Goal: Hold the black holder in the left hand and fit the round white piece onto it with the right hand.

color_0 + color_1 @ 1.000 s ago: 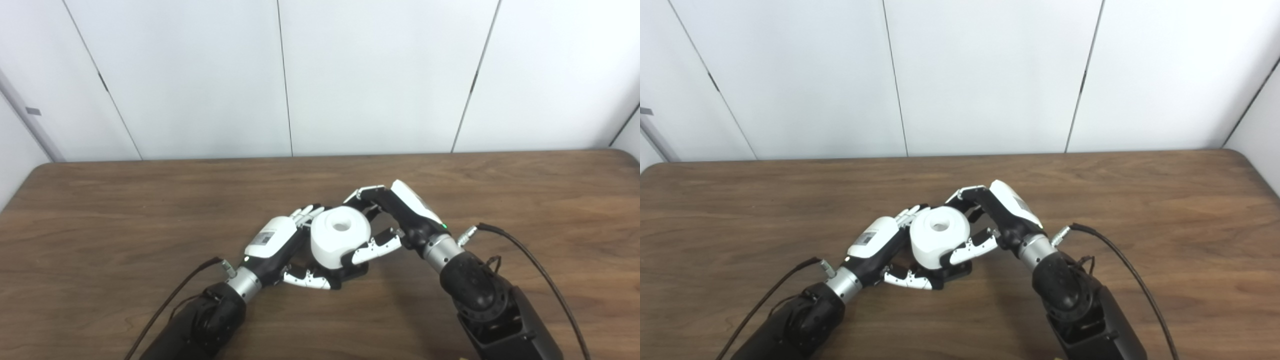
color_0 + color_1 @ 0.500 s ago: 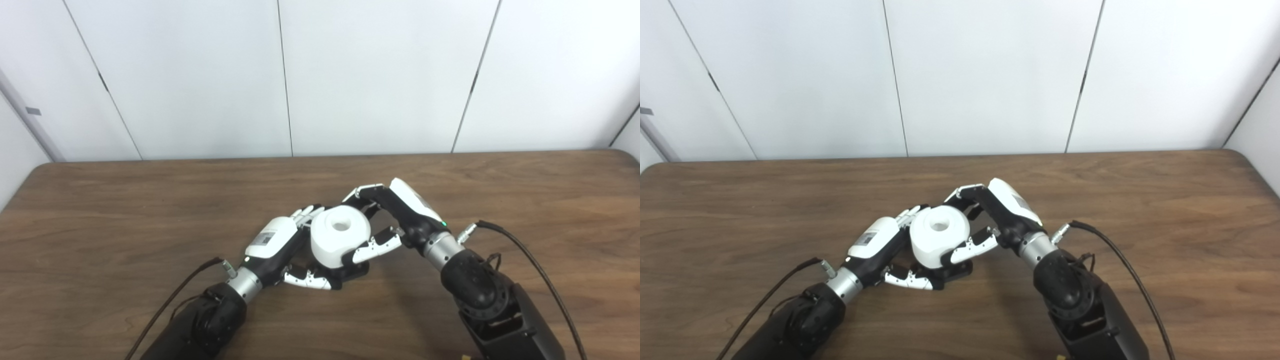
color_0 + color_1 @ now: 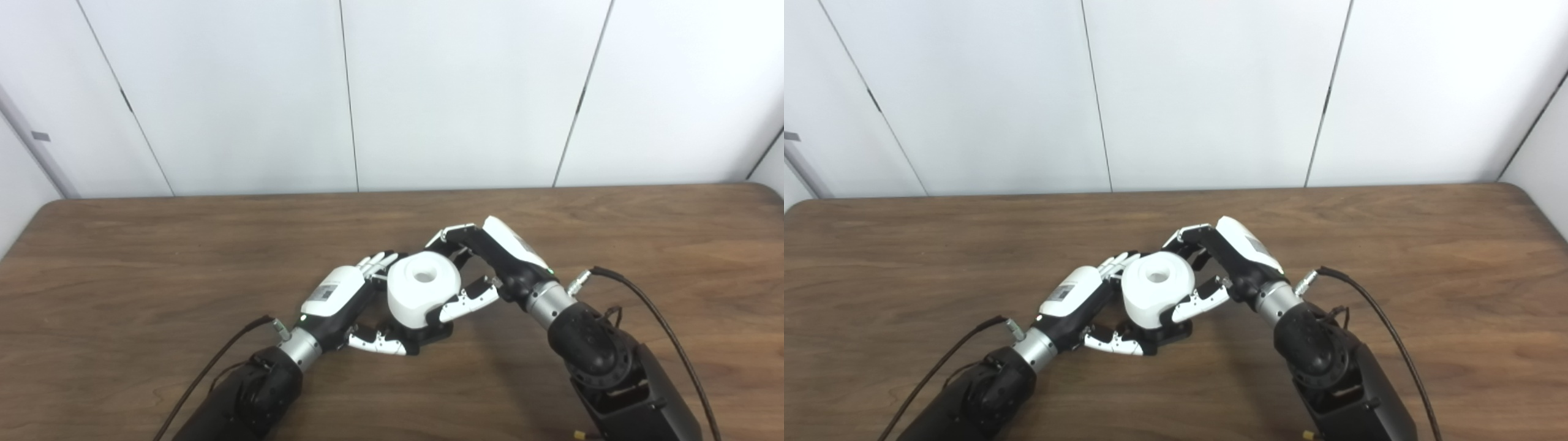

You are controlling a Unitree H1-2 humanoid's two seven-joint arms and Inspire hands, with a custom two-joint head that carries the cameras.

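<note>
Two hands meeting on one part: you are seating the round white piece (image 3: 424, 293) onto the black holder (image 3: 436, 333).
Your left hand (image 3: 343, 300) is clamped around the holder from its own side, low on the wooden table (image 3: 122, 263); your right hand (image 3: 490, 263) is closed on the white piece, thumb in front, fingers (image 3: 452, 234) behind. The piece is sitting above the holder, between both palms, looking a little tilted toward the right hand. Be levelling it before pressing down, and be bracing the holder firmly; how deep it sits cannot be told.
</note>
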